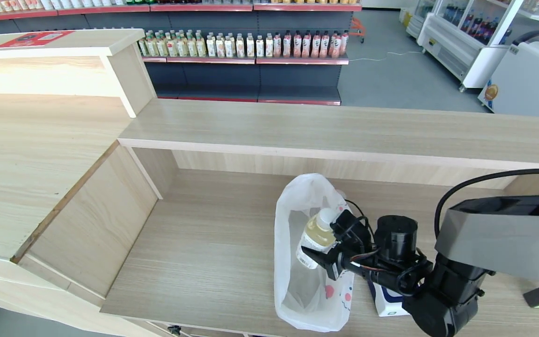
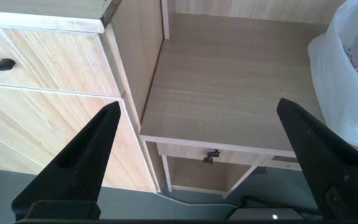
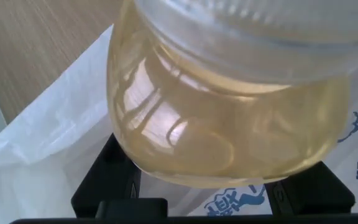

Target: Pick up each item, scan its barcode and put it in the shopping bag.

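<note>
A bottle point(image 1: 317, 236) of pale yellow drink with a white cap and a barcode label hangs tilted in the mouth of the white plastic shopping bag point(image 1: 307, 299). My right gripper point(image 1: 322, 256) is shut on the bottle, at the bag's opening on the lower desk. Up close, the bottle point(image 3: 229, 106) sits between the dark fingers point(image 3: 110, 186), with the bag point(image 3: 48, 130) just behind. My left gripper point(image 2: 197, 155) hangs open and holds nothing, out beyond the desk's front edge, to the left of the bag point(image 2: 347, 74).
The bag stands on a sunken wooden desk point(image 1: 213, 243) with a raised counter point(image 1: 344, 128) behind and a side wall on the left. A white and blue box point(image 1: 388, 302) lies right of the bag. Drawers point(image 2: 36, 93) flank the desk.
</note>
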You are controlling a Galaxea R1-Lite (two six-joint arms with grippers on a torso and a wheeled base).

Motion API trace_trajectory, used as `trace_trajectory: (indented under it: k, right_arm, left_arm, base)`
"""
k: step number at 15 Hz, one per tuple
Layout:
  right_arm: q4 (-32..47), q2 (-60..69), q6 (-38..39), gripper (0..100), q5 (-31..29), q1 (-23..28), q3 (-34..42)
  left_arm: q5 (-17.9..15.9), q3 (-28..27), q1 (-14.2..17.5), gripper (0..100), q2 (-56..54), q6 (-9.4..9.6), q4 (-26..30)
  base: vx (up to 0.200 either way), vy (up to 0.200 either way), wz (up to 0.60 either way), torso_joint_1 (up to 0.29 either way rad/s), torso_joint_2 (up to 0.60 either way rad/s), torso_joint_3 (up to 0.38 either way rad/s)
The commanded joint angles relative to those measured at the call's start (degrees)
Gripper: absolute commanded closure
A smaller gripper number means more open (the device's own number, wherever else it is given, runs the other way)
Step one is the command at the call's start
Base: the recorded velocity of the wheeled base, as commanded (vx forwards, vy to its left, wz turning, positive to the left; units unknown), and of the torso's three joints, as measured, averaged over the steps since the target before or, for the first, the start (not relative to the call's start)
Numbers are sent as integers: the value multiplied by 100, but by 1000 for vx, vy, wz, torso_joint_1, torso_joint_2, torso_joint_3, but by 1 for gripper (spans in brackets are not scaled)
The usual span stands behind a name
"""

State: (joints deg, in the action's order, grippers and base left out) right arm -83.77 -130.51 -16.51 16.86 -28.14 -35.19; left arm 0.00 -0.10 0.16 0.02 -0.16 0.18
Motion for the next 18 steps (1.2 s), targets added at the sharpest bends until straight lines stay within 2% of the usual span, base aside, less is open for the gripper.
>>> trace_trajectory:
  k: [1, 6, 7, 10, 13, 15, 17, 18]
  right_arm:
    - [-25, -440, -98, 100, -51, 10, -146]
    - [-16, -853, -450, 100, -51, -25, -647]
    - [-16, -871, -476, 0, -42, -25, -638]
    - [28, -677, -327, 0, -25, -25, -629]
    - [195, 184, 912, 0, -16, -25, -559]
    - [1065, 1160, 1607, 0, -34, 27, -471]
    - [2032, 2144, 1835, 0, -60, 265, -304]
    - [2234, 2548, 1923, 0, -165, 379, -137]
  left_arm:
    - [0, 1, 2, 0, -2, -2, -1]
    - [0, 1, 2, 0, -2, -2, -1]
    - [0, 1, 2, 0, -2, -2, -1]
    - [0, 1, 2, 0, -2, -2, -1]
    - [0, 1, 2, 0, -2, -2, -1]
    - [0, 1, 2, 0, -2, -2, -1]
    - [0, 1, 2, 0, -2, -2, -1]
    - [0, 1, 2, 0, -2, -2, -1]
  base:
    - [0, 0, 0, 0, 0, 0]
    - [0, 0, 0, 0, 0, 0]
    - [0, 0, 0, 0, 0, 0]
    - [0, 0, 0, 0, 0, 0]
    - [0, 0, 0, 0, 0, 0]
    - [0, 0, 0, 0, 0, 0]
    - [0, 0, 0, 0, 0, 0]
    - [0, 0, 0, 0, 0, 0]
